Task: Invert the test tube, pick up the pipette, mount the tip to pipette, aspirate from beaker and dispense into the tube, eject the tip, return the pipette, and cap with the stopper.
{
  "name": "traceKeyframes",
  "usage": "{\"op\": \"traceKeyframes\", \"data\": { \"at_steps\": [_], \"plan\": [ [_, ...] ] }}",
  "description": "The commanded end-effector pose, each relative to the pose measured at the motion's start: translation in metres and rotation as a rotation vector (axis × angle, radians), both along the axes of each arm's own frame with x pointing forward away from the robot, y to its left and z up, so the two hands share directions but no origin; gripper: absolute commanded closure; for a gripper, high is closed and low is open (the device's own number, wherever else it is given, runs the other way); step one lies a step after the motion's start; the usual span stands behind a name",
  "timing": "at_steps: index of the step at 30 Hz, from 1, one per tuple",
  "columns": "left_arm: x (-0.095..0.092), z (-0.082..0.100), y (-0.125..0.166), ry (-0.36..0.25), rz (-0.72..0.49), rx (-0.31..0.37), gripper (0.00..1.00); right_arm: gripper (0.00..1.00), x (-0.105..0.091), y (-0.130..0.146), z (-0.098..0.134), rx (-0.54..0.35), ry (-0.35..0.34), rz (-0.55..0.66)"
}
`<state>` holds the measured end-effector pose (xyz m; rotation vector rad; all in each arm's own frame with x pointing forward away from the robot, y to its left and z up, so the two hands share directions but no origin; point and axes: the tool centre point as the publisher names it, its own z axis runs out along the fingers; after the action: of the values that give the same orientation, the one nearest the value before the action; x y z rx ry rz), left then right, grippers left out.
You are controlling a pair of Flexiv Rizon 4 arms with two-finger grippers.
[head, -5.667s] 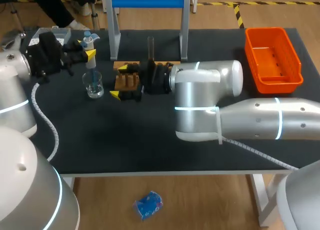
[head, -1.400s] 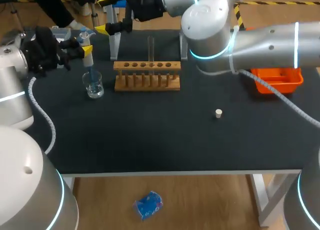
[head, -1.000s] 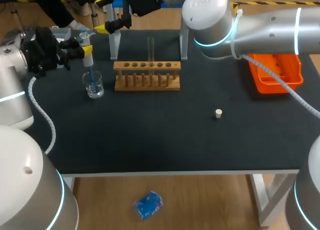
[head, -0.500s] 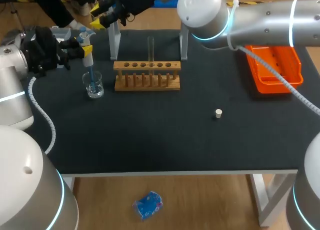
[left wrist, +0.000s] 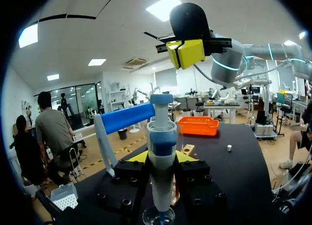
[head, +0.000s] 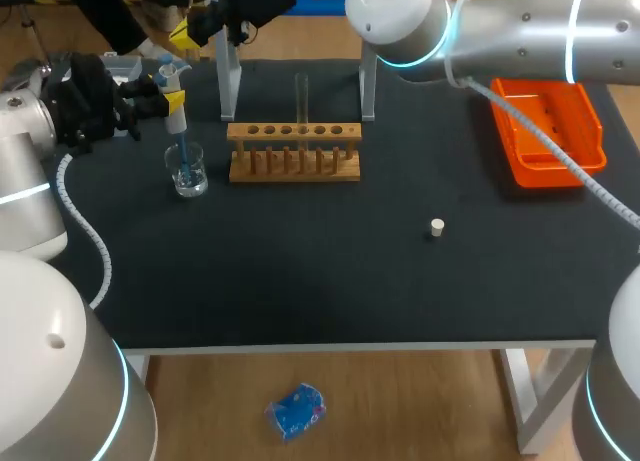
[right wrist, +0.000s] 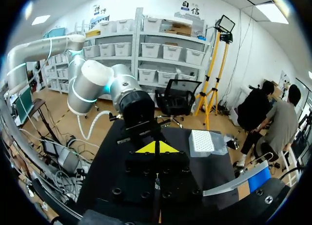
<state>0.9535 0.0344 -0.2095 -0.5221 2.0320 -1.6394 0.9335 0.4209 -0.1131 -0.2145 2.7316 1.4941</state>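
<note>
My left gripper [head: 172, 99] is shut on the blue-and-white pipette [head: 178, 116], holding it upright with its tip down in the glass beaker [head: 187, 171]. In the left wrist view the pipette [left wrist: 161, 137] stands between the yellow fingers, over the beaker [left wrist: 158, 217]. My right arm crosses from the right, and its gripper [head: 190, 29] hangs shut and empty above the pipette's top [left wrist: 185, 52]. In its own view the yellow tips [right wrist: 156, 147] meet. A test tube [head: 301, 96] stands upright in the wooden rack [head: 293, 153]. The white stopper [head: 437, 226] lies on the mat.
An orange bin [head: 545, 116] sits at the back right. A clear tip box [head: 110, 69] lies at the back left corner, behind my left gripper. The pipette stand with a blue top bar [head: 230, 76] rises behind the rack.
My right gripper has moved left toward the pipette's top and its fingers have shut. The left arm and pipette have stayed still.
</note>
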Motion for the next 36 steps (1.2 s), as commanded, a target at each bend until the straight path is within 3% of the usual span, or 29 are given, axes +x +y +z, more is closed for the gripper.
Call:
{"op": "traceKeyframes", "data": {
  "at_steps": [1, 15, 36],
  "plan": [
    [0.001, 0.001, 0.0, 0.002, -0.001, 0.002, 1.0, 1.0, 0.005, 0.007, 0.002, -0.03, 0.026, 0.007],
    [0.001, 0.001, 0.0, 0.002, -0.001, 0.002, 1.0, 1.0, 0.007, 0.022, -0.01, -0.046, 0.009, 0.01],
    [0.001, 0.001, 0.0, 0.002, -0.001, 0.002, 1.0, 1.0, 0.008, 0.022, -0.024, -0.07, 0.005, 0.005]
  ]
}}
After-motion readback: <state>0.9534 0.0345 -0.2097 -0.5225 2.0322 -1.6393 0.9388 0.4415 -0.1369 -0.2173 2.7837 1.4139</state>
